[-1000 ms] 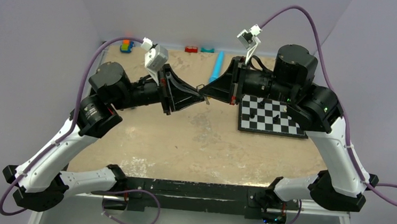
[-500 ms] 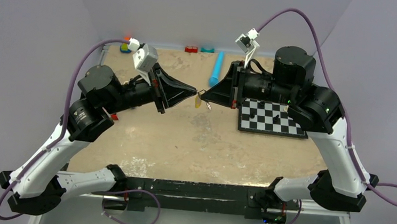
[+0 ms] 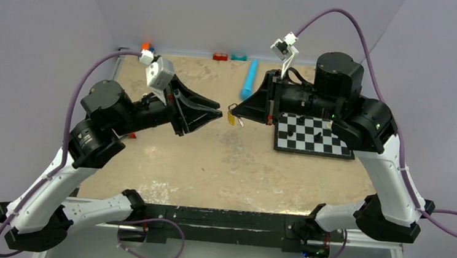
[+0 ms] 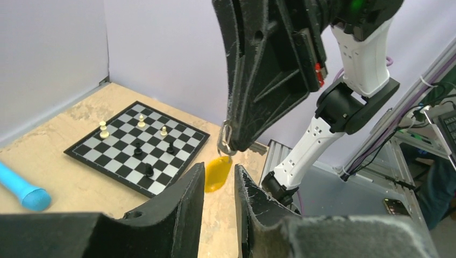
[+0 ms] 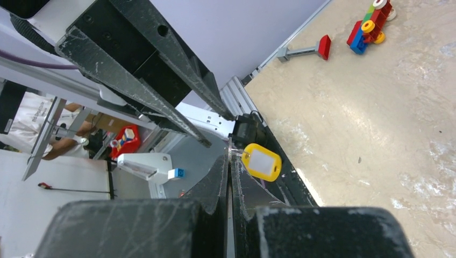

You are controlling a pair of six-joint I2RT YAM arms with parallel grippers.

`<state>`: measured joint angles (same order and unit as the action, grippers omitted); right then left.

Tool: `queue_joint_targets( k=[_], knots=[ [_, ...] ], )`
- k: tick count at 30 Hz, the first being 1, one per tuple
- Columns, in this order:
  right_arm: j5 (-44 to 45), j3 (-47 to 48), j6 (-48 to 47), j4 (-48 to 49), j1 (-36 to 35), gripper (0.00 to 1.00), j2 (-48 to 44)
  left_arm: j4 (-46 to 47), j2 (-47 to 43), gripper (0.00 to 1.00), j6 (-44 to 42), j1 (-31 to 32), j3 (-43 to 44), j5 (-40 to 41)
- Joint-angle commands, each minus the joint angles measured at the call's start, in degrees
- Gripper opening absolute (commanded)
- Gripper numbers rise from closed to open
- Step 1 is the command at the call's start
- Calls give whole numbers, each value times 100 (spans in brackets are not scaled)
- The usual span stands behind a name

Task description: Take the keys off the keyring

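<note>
The right hand (image 3: 235,110) is pinched tight on the keyring (image 4: 226,141), up in the air above the worktop (image 3: 211,164). The yellow key (image 4: 217,173) tag hangs from the ring just below its fingertips. The left hand (image 3: 217,110) stands narrowly parted, gripping nothing, its tips just beside the tag.

Yellow key (image 4: 217,174) tag dangles from silver keyring (image 4: 226,141), pinched in right pincer (image 3: 235,109).
</note>
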<state>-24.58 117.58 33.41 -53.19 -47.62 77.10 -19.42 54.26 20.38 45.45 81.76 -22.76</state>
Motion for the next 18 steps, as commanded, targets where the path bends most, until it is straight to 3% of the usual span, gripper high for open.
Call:
queue_joint_targets(
  k=[1,18],
  knots=[
    [41,243,-72,80,-28,0,33,42,-134,31,-142,7,-34,-345],
    [-44,254,14,175,-26,0,117,509,-102,39,-61,-1,-389,-762]
  ],
)
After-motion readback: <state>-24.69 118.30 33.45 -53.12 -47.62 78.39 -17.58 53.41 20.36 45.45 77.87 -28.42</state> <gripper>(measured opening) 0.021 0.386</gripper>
